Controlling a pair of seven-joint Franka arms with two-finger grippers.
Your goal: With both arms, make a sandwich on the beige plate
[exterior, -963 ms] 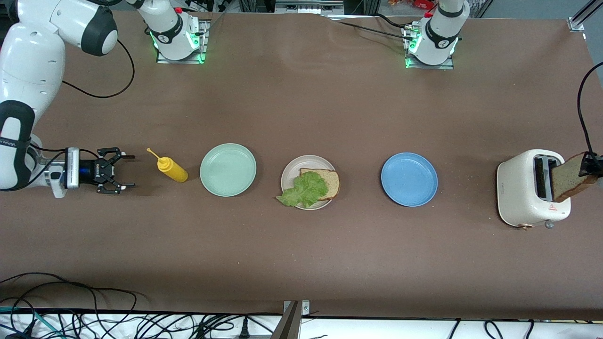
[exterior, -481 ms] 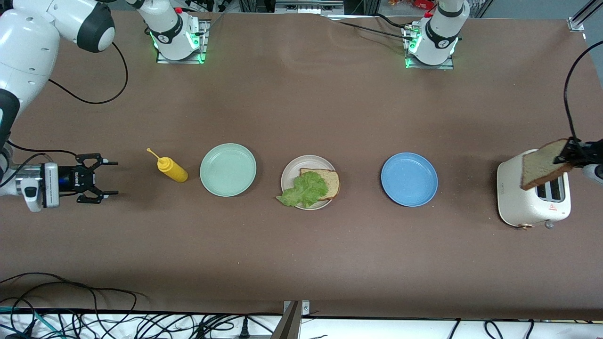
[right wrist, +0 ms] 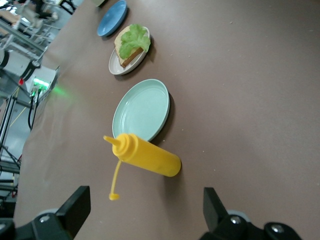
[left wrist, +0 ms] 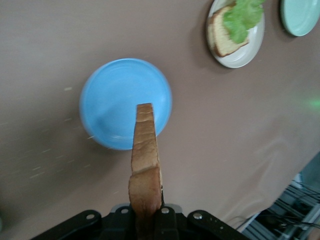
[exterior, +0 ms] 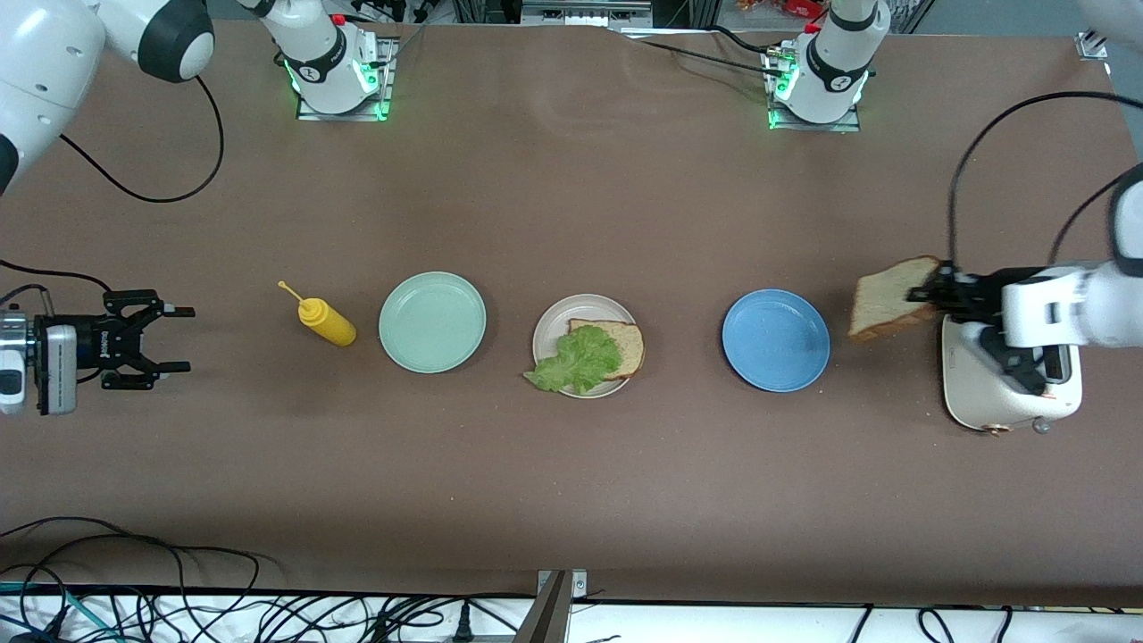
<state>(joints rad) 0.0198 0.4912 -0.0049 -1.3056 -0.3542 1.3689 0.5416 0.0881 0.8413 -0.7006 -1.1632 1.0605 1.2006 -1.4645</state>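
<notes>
The left end effector, clenched on a bread slice, hangs over the bench between the blue plate and toaster, while the beige plate carries bread and lettuce and the right end effector waits released beside the mustard bottle.

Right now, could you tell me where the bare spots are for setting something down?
Bare cloth lies between the row of plates and the arm bases, and nearer the camera. Both the green plate and blue plate are bare. The beige plate is crowded.
</notes>
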